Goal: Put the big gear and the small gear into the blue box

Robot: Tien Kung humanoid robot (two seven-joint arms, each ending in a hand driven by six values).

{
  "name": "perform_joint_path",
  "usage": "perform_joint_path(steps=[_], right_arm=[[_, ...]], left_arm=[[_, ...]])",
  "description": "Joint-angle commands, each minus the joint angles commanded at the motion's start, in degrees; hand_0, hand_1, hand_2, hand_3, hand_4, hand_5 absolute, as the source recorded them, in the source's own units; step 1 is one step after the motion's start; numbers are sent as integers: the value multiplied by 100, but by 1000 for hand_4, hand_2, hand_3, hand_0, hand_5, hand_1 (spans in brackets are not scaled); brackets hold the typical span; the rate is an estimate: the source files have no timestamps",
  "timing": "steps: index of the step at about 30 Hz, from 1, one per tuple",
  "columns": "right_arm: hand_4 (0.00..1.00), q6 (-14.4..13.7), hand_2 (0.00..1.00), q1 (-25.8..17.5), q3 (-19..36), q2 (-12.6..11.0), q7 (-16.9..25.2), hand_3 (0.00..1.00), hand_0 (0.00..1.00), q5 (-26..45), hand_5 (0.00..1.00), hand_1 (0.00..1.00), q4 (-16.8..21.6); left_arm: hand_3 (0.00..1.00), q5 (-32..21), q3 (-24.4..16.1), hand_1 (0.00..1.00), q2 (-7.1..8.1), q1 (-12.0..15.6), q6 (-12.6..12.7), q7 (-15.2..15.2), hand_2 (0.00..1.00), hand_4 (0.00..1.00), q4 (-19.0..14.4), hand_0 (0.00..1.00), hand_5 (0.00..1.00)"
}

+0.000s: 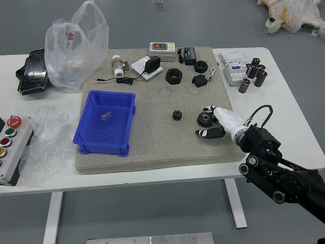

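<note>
We find neither gear in the blue box (104, 149); both placements are outstanding, and we judge the work to be at the approach to its first pick. The big gear (205, 119) lies on the grey mat (152, 148), between the thumb and the fingers of the right hand (205, 121). We record that hand as spread, thumb on the near side and fingers on the far side; whether any digit touches the gear we cannot tell. The small gear (177, 115) lies on the mat between the big gear and the box, with no hand at it. We judge that closing on the big gear comes next, then lifting and carrying it to the box, with the small gear to follow.

As to the surface, the mat covers the middle of the white bench (167, 176) and bears the box, which holds a small shiny item (106, 116). Towards the far edge we note two black rings (173, 77). A clear plastic bag (76, 51) stands at the far left, a button panel (11, 152) nearer us. The room shows a grey floor (152, 213) and a plastic-wrapped object (289, 18) beyond the bench.
</note>
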Motion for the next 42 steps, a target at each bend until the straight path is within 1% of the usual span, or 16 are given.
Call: perform_joint_path(steps=[1, 6, 7, 12, 13, 18, 19, 22, 24, 25, 26, 30, 34, 38, 42], right_arm=[[613, -12, 674, 2, -12, 3, 2, 753, 350, 10, 227, 606, -16], [613, -148, 674, 13, -38, 1, 89, 753, 350, 83, 227, 606, -62], [301, -182, 537, 16, -39, 0, 111, 616, 315, 93, 172, 533, -65], [301, -320, 537, 31, -50, 0, 198, 616, 315, 124, 172, 533, -71], [402, -344, 470, 32, -56, 0, 211, 575, 297, 130, 54, 506, -73], [402, -426, 470, 34, -86, 3, 250, 575, 297, 148, 54, 506, -78], [400, -443, 441, 34, -91, 3, 260, 566, 287, 148, 30, 499, -80], [400, -486, 441, 48, -98, -2, 290, 566, 287, 152, 30, 499, -71], [400, -512, 441, 91, -117, -13, 315, 566, 287, 159, 30, 499, -46], [376, -527, 436, 139, -136, -24, 329, 563, 285, 164, 10, 497, -16], [376, -537, 436, 183, -154, -32, 340, 563, 285, 167, 10, 497, 11], [376, -582, 436, 481, -290, -42, 382, 563, 285, 161, 10, 497, 172], [379, -629, 431, 864, -543, 35, 433, 562, 283, 156, 9, 496, 343], [390, -699, 451, 1282, -953, 200, 552, 567, 284, 294, 2, 496, 484], [390, -604, 451, 1654, -1390, 381, 647, 567, 284, 541, 2, 496, 577]], left_arm=[[657, 2, 2, 594, 2, -7, -1, -5, 569, 680, 1, 650, 365], [657, 17, 0, 594, 5, -16, -6, -16, 569, 680, 3, 650, 365], [657, 21, -2, 593, 5, -13, -6, -14, 569, 680, 2, 650, 365], [657, 37, -13, 593, -3, -9, -7, -4, 569, 680, 0, 650, 365], [657, 38, -12, 592, -4, -11, -6, -4, 568, 680, 1, 650, 365], [657, 45, -16, 592, -7, -14, -5, -2, 568, 680, 1, 650, 365], [657, 46, -17, 595, -9, -13, -5, -1, 568, 680, 1, 650, 365], [657, 47, -21, 595, -11, -8, -3, 4, 568, 680, 0, 650, 365], [657, 52, -27, 595, -13, -5, -3, 10, 568, 680, -2, 650, 365], [657, 57, -32, 594, -13, -2, -3, 15, 569, 680, -3, 650, 365], [657, 61, -36, 594, -13, 0, -4, 18, 569, 680, -4, 650, 365], [657, 82, -54, 594, -11, 11, -5, 36, 569, 680, -10, 650, 365], [657, 102, -69, 594, -7, 19, -9, 50, 569, 681, -14, 650, 365], [657, 124, -81, 593, -7, 20, -17, 65, 569, 680, -20, 650, 366], [657, 146, -96, 593, -7, 26, -22, 84, 569, 680, -26, 650, 366]])
